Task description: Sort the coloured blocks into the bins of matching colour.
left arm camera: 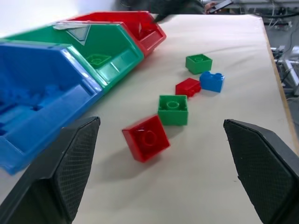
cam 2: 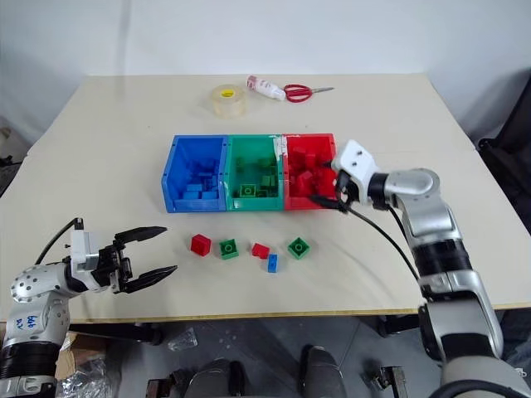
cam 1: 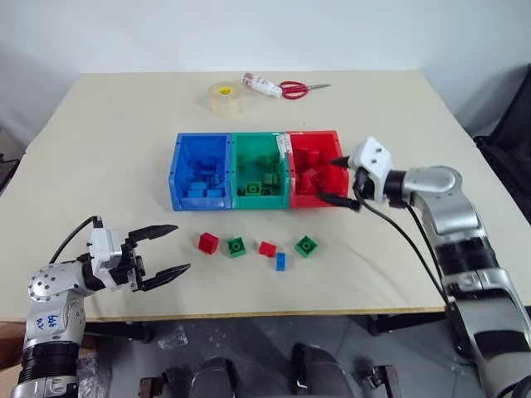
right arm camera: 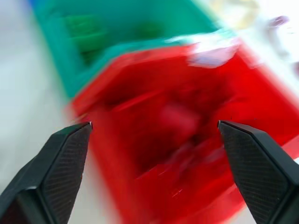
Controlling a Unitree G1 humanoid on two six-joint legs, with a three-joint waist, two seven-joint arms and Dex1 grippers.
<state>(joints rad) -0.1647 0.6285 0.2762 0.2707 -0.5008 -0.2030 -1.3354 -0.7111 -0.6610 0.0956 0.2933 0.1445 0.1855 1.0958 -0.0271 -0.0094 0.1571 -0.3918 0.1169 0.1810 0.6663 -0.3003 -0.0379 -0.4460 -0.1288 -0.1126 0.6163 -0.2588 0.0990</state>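
Left gripper (cam 1: 170, 249) nearest, at the table's near left edge, fingers spread, nothing held. Five loose blocks in a row just in front of the bins: red block (cam 1: 208, 242), green block (cam 1: 236, 246), second red block (cam 1: 267, 248), blue block (cam 1: 281, 261), second green block (cam 1: 306, 245). Blue bin (cam 1: 177, 176), green bin (cam 1: 260, 143), red bin (cam 1: 314, 137) mid-table, each already holding matching bricks. Right gripper (cam 1: 343, 178) over the red bin's right side, spread wide, empty. Mostly sorted; five left.

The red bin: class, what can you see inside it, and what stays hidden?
Inside the red bin lies a pile of red blocks. The open right gripper reaches over its right wall, covering that corner. Blocks lower in the pile cannot be counted.
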